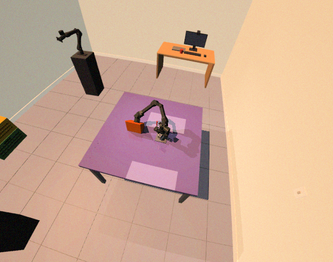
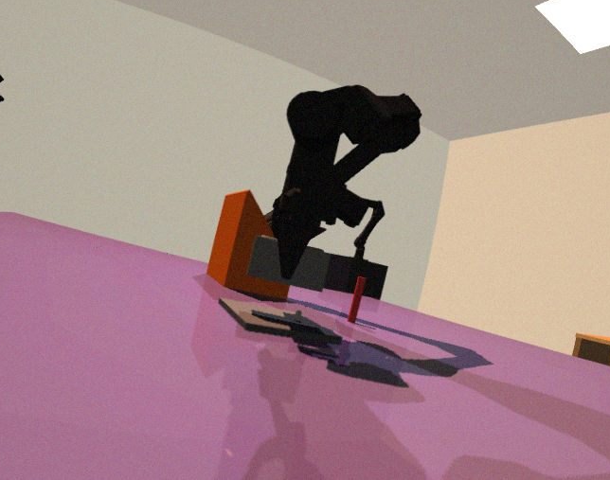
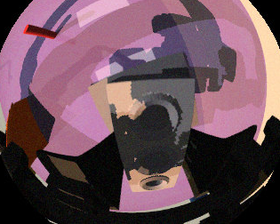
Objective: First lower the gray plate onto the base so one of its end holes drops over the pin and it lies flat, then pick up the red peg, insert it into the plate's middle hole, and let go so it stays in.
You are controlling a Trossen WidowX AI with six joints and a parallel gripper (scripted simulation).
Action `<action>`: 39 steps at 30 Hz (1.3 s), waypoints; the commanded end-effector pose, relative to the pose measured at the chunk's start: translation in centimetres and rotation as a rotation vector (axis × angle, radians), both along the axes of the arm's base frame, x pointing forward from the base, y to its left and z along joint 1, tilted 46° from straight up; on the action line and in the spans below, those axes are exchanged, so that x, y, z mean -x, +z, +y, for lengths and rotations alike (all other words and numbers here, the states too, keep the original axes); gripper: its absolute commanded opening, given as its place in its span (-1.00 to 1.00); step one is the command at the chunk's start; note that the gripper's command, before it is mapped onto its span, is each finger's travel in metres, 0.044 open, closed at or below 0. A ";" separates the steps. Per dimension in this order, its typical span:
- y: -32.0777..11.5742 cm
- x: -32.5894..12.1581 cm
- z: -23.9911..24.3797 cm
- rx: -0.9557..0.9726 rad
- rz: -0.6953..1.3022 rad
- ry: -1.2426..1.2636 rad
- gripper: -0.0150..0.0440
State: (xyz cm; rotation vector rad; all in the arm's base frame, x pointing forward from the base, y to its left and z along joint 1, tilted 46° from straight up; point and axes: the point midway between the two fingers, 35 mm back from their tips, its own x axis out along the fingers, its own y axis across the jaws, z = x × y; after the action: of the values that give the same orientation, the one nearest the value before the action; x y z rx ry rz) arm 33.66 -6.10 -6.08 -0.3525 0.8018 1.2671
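Observation:
My gripper (image 1: 161, 136) (image 2: 287, 275) (image 3: 148, 127) is shut on the gray plate (image 2: 265, 260) (image 3: 186, 95), with a finger on each side of it. The plate hangs in the air above the base, clear of the pin. One end hole shows at its near end in the wrist view; the other holes show dimly in the plate's shaded face. The flat base (image 1: 159, 141) (image 2: 231, 311) (image 3: 98, 100) lies on the table, partly in shadow and mostly hidden by the plate in the wrist view. Its short pin (image 2: 298, 315) stands up. The red peg (image 1: 156, 123) (image 2: 357, 299) (image 3: 40, 31) stands upright on the table, apart from the base.
An orange block (image 1: 134, 126) (image 2: 236, 244) (image 3: 23, 128) stands on the purple table (image 1: 114, 154) (image 2: 118, 341) near the arm's foot. A desk (image 1: 166, 46) with a monitor and a second arm on a black pedestal (image 1: 88, 73) stand away from the table.

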 end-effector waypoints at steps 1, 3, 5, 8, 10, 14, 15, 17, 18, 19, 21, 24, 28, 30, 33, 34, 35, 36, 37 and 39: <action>-0.1 0.0 -0.3 0.005 -0.003 0.000 -0.49; -0.3 0.0 -0.1 0.004 -0.003 0.000 -0.49; -0.6 -0.1 0.2 0.004 -0.003 0.000 -0.49; -1.1 -0.1 0.7 0.004 -0.003 0.000 -0.49; -1.2 -0.1 0.8 0.004 -0.003 0.000 -0.49; -1.4 -0.2 1.0 0.004 -0.003 0.000 -0.49; -1.5 -0.2 1.1 0.004 -0.003 0.000 -0.49; -1.7 -0.2 1.3 0.004 -0.003 0.000 -0.49; -1.8 -0.2 1.4 0.004 -0.003 0.000 -0.49; -1.9 -0.2 1.5 0.004 -0.003 0.000 -0.49; -2.2 -0.3 1.8 0.004 -0.003 0.000 -0.49; -2.5 -0.3 2.1 0.003 -0.003 0.000 -0.49; -2.9 -0.3 2.5 0.003 -0.003 0.000 -0.49; -2.6 -0.3 2.2 0.006 -0.002 0.004 -0.49; -2.6 -0.3 2.2 0.006 -0.002 0.004 -0.49; -2.6 -0.3 2.2 0.006 -0.002 0.004 -0.49; -2.6 -0.3 2.2 0.006 -0.002 0.004 -0.49; -2.6 -0.3 2.2 0.006 -0.002 0.004 -0.40; -2.6 -0.3 2.2 0.006 -0.002 0.004 -0.31; -2.6 -0.3 2.2 0.006 -0.002 0.004 -0.14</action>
State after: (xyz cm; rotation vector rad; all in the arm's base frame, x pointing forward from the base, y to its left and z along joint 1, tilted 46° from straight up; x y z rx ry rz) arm 33.94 -3.76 -8.74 -0.3594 0.8040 1.2689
